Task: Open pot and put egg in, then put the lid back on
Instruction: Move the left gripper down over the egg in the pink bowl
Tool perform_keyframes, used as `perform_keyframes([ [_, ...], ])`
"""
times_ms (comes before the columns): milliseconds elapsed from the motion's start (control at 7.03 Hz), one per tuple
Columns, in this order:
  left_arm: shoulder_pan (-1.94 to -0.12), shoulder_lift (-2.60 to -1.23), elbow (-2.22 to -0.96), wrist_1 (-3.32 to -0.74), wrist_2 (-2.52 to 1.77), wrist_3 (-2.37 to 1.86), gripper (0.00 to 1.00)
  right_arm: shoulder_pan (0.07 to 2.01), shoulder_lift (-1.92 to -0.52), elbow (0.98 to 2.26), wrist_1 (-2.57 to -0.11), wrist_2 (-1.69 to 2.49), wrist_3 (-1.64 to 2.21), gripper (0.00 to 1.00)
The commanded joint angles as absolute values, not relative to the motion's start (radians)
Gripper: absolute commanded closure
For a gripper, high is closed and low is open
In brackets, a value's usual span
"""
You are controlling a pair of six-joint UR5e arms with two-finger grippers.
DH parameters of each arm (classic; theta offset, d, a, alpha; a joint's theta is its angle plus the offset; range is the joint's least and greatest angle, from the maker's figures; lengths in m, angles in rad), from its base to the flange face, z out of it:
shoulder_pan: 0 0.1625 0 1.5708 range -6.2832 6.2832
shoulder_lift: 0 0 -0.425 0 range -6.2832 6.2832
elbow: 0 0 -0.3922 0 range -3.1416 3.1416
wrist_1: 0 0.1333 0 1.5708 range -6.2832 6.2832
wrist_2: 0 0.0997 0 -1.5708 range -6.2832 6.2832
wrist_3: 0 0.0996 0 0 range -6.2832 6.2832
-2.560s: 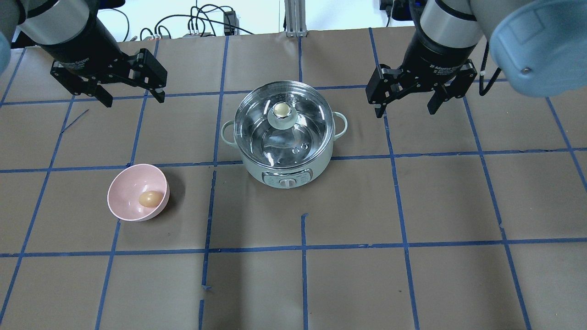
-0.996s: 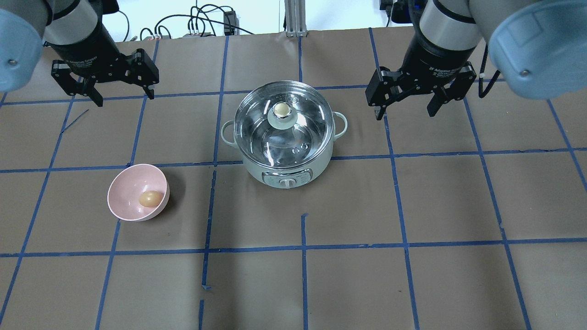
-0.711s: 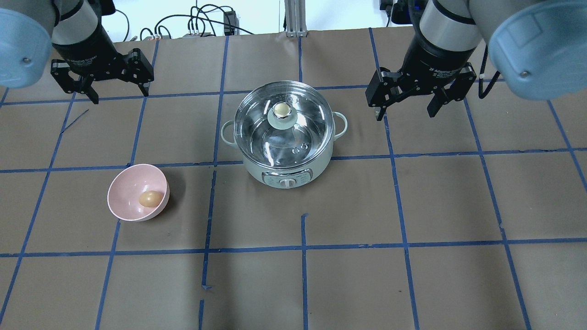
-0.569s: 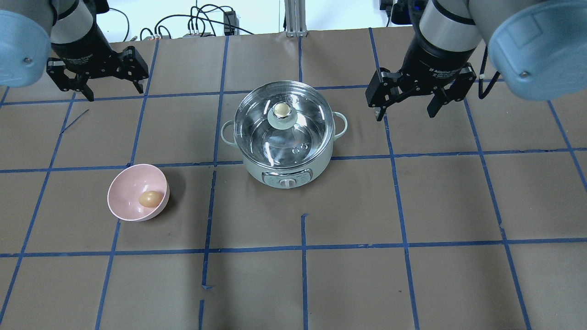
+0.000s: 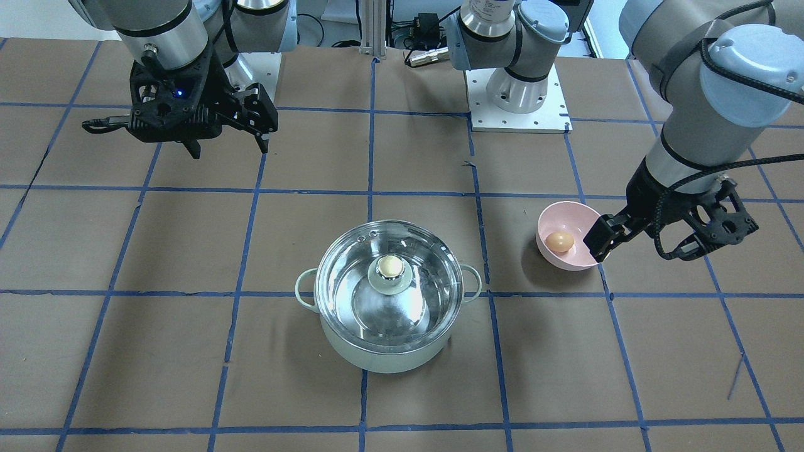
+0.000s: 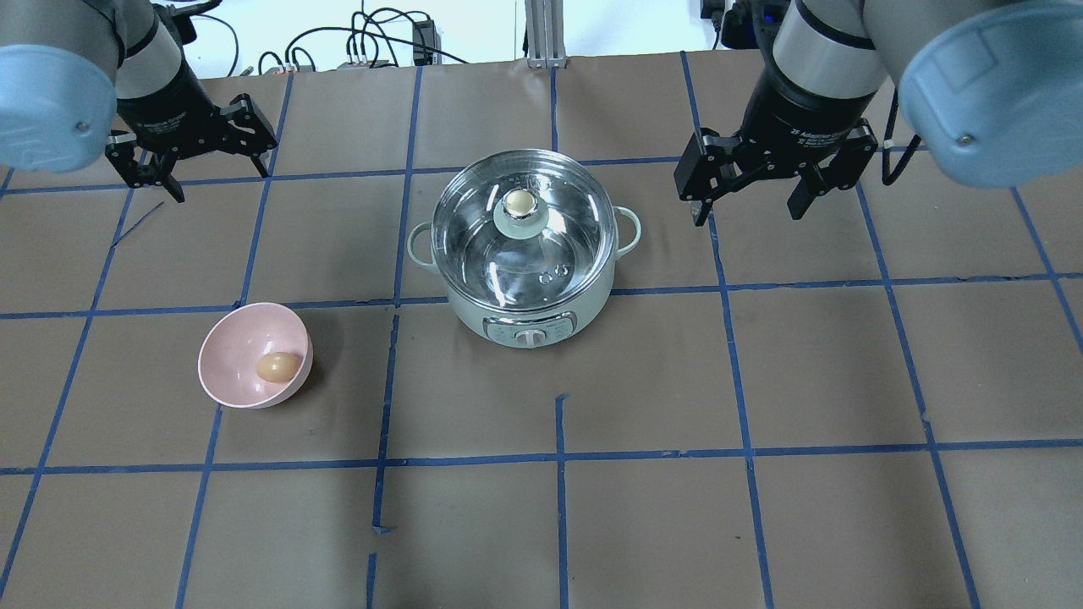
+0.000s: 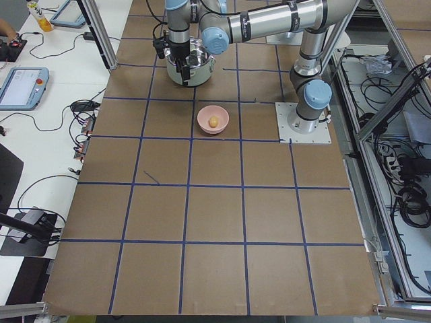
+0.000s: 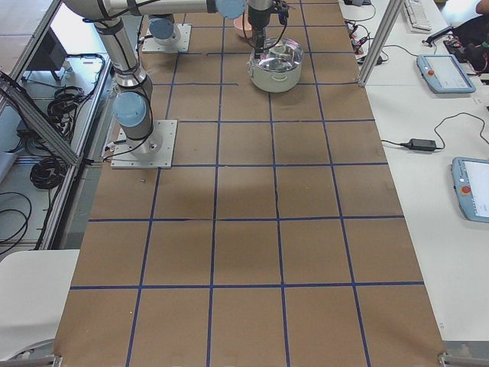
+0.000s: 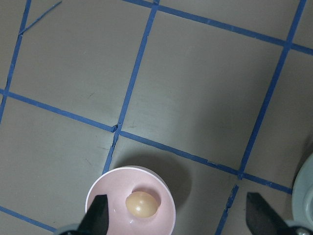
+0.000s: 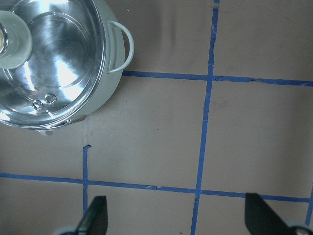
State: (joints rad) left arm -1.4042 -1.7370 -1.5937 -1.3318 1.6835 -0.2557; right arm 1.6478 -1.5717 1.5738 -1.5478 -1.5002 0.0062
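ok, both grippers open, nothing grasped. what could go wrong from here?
1. The small tan-brown egg lies against the wall of the pink bowl; the open left gripper may catch the rim and shove the bowl.
2. The clear glass lid, on the mint-green pot, offers only its small cream knob; the right gripper could slip off.

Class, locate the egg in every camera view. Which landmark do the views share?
Front-facing: egg, right of centre.
Overhead, lower left.
Exterior left, upper centre.
Exterior right: too small to tell.
Left wrist, bottom edge.
Right wrist: not in it.
Landmark: pink bowl holding it.
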Motion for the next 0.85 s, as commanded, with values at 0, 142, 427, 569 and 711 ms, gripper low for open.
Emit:
perform_keyframes([
  [0, -1.388, -1.709, -1.708, -1.232, 1.687, -0.366, 0.04, 1.647, -1.571, 1.575, -1.546, -1.5, 0.006, 0.0],
  [142, -1.388, -1.704, -1.739, -1.226, 1.687, -0.45, 0.04, 1.649, -1.571, 1.575, -1.548, -1.5, 0.006, 0.0],
  [427, -1.379, -1.697, -1.778, -1.227, 1.687, -0.535, 0.04, 1.649, -1.571, 1.575, -1.546, -1.5, 0.006, 0.0],
  [569, -1.341, -1.691, -1.826, -1.226, 1.686, -0.549, 0.04, 1.649, -1.571, 1.575, -1.546, -1.5, 0.006, 0.0],
  [711, -1.3, -1.66, -1.883, -1.212, 1.677, -0.546, 0.04, 1.651, -1.571, 1.575, -1.546, -1.5, 0.006, 0.0],
])
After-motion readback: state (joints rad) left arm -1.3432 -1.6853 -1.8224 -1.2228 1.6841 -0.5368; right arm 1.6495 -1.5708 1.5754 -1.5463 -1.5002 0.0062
